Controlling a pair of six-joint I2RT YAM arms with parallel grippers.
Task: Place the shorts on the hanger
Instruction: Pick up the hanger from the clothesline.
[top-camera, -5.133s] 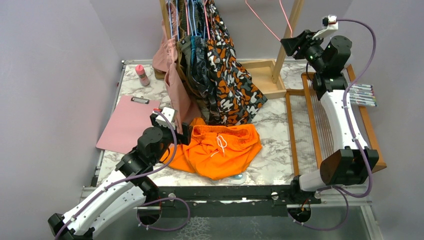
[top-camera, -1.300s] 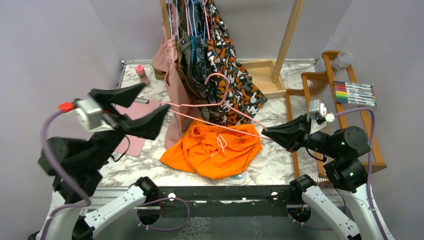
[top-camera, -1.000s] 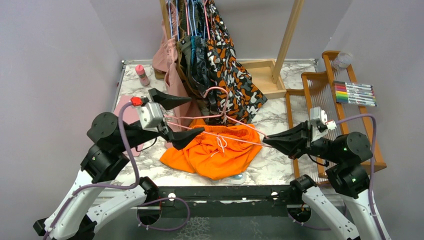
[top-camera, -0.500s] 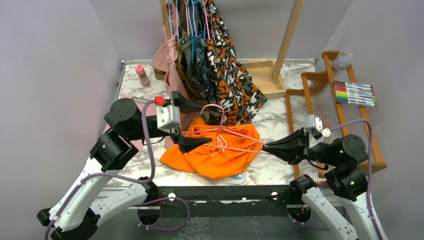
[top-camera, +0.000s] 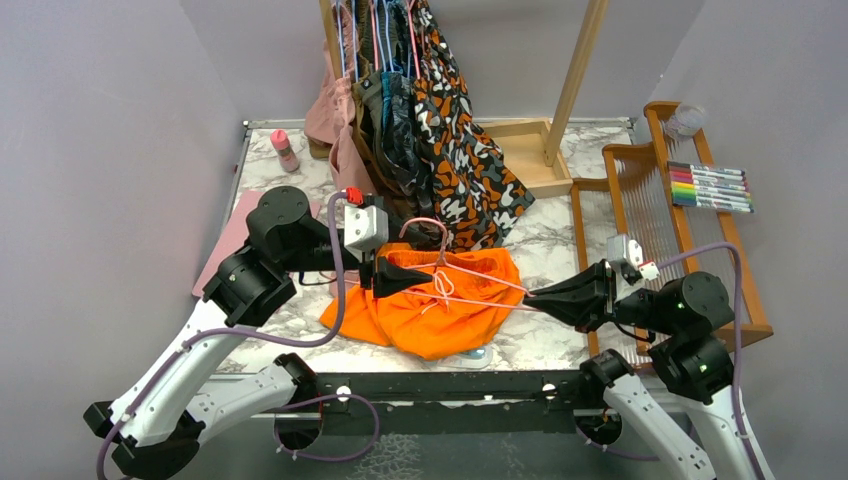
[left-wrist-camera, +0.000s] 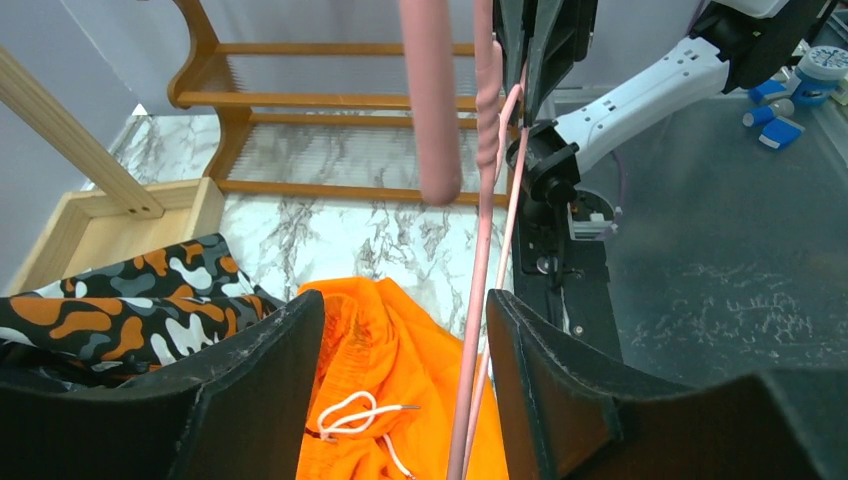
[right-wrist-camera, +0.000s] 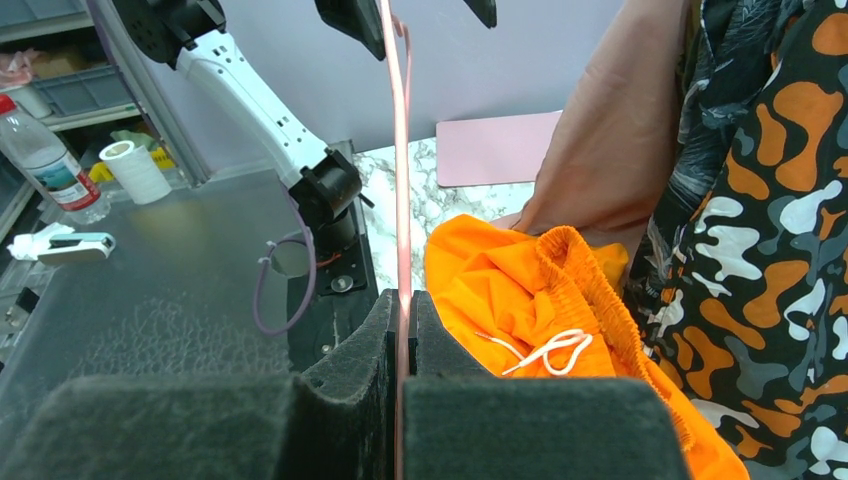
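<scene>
The bright orange shorts (top-camera: 440, 315) lie crumpled on the marble table, white drawstring up; they also show under the jaws in the left wrist view (left-wrist-camera: 390, 330) and the right wrist view (right-wrist-camera: 500, 290). The pink wire hanger (top-camera: 490, 278) is held well above them. My right gripper (top-camera: 528, 297) is shut on the hanger's right end, the wire (right-wrist-camera: 402, 200) pinched between its pads (right-wrist-camera: 402, 330). My left gripper (top-camera: 415, 255) is open around the hanger's left part. The wire (left-wrist-camera: 482, 250) runs between its fingers (left-wrist-camera: 405, 390), close to the right one, with a gap showing.
A wooden rail at the back carries several garments, among them a patterned orange-black-white one (top-camera: 460, 150) and a dusty pink one (top-camera: 345, 170). A pink clipboard (top-camera: 225, 255) and a small bottle (top-camera: 285, 150) sit at the left. A wooden rack (top-camera: 650, 220) and markers (top-camera: 710, 187) are at the right.
My left arm has swung right and up to the hanger's left part, and its jaws have narrowed around the wire. The right gripper has shut on the hanger and lowered it towards the shorts.
</scene>
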